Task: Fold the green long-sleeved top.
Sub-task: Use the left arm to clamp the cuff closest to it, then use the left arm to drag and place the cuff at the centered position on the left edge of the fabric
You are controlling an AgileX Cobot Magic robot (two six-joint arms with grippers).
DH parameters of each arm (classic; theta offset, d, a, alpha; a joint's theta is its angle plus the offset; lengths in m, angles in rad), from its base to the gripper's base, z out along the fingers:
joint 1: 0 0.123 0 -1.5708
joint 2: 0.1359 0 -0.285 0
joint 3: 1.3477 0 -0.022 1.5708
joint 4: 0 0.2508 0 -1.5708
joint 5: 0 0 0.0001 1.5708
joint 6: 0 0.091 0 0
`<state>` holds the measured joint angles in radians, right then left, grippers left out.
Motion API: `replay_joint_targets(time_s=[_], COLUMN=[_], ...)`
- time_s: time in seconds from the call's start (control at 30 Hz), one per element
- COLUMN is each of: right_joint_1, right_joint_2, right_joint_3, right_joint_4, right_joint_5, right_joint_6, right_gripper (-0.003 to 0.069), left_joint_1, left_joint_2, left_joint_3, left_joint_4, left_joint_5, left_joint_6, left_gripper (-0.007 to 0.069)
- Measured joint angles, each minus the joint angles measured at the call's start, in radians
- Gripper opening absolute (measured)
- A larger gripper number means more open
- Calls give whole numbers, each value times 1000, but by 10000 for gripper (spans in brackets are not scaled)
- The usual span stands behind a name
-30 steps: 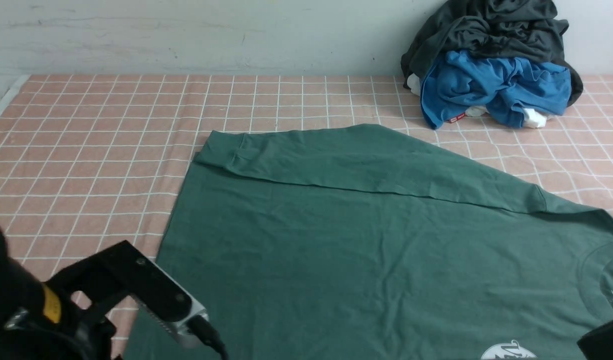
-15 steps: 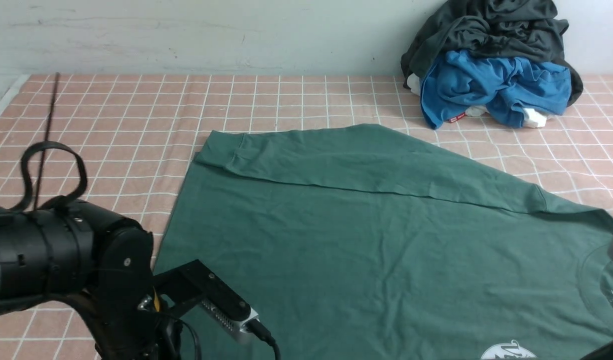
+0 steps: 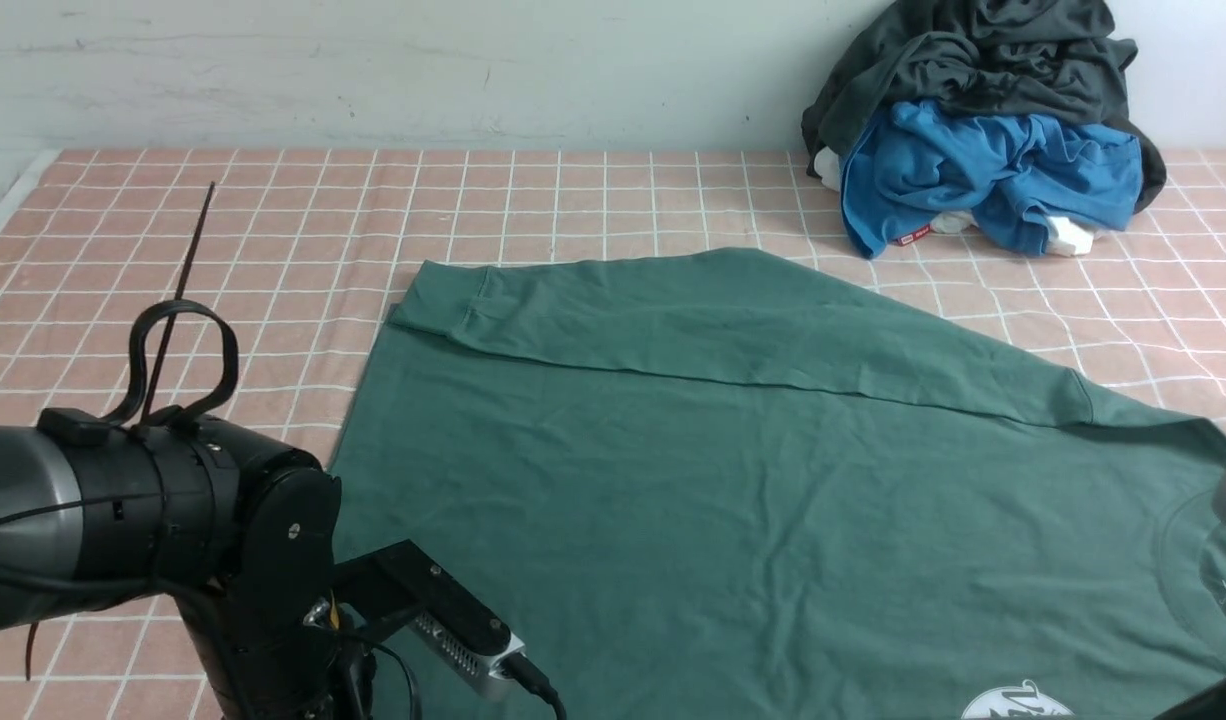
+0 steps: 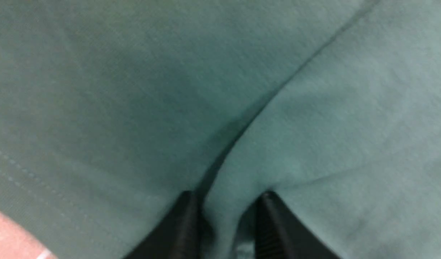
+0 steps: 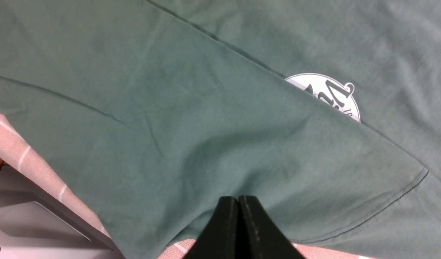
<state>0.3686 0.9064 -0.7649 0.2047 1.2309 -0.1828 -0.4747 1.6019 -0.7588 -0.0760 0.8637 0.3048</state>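
Note:
The green long-sleeved top [image 3: 733, 480] lies spread on the pink checked cloth, its far sleeve folded across the body. Its white print [image 3: 1018, 700] shows at the near edge. My left arm [image 3: 173, 520] hangs over the top's near left corner, and its gripper is hidden in the front view. In the left wrist view the left gripper [image 4: 228, 201] pinches a raised ridge of the green top [image 4: 314, 108]. My right gripper [image 5: 238, 198] is shut on nothing above the green top [image 5: 170, 108]. A folded layer half covers the print [image 5: 332, 95].
A pile with a dark grey garment [image 3: 973, 60] over a blue garment [image 3: 983, 170] sits at the far right against the wall. The pink checked cloth [image 3: 223, 250] lies bare to the left of the top. A white frame [image 5: 33, 223] shows past the cloth's edge.
My left arm has come down and moved right, onto the top's near left corner. A grey part of the right arm has appeared at the right edge. The top has not shifted.

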Motion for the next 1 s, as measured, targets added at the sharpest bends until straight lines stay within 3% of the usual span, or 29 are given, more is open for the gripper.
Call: replay_joint_targets(time_s=[0.1, 0.17, 0.37, 0.73, 1.0], right_joint_1=[0, 0, 0, 0, 0], right_joint_2=[0, 0, 0, 0, 0], right_joint_3=[0, 0, 0, 0, 0], right_joint_4=[0, 0, 1, -9, -136], right_joint_5=[-3, -4, -14, -15, -42], right_joint_6=[0, 0, -1, -3, 68], right_gripper=[-15, -15, -15, -15, -15], left_joint_1=[0, 0, -1, -1, -1], left_joint_2=[-34, -53, -87, -74, 48], left_joint_3=[0, 0, -29, -370, -630], left_joint_4=[-2, -3, 17, 152, 197], left_joint_5=[7, 10, 42, 150, 227], left_joint_6=[0, 0, 1, 1, 4], left_gripper=[57, 27, 20, 20, 20])
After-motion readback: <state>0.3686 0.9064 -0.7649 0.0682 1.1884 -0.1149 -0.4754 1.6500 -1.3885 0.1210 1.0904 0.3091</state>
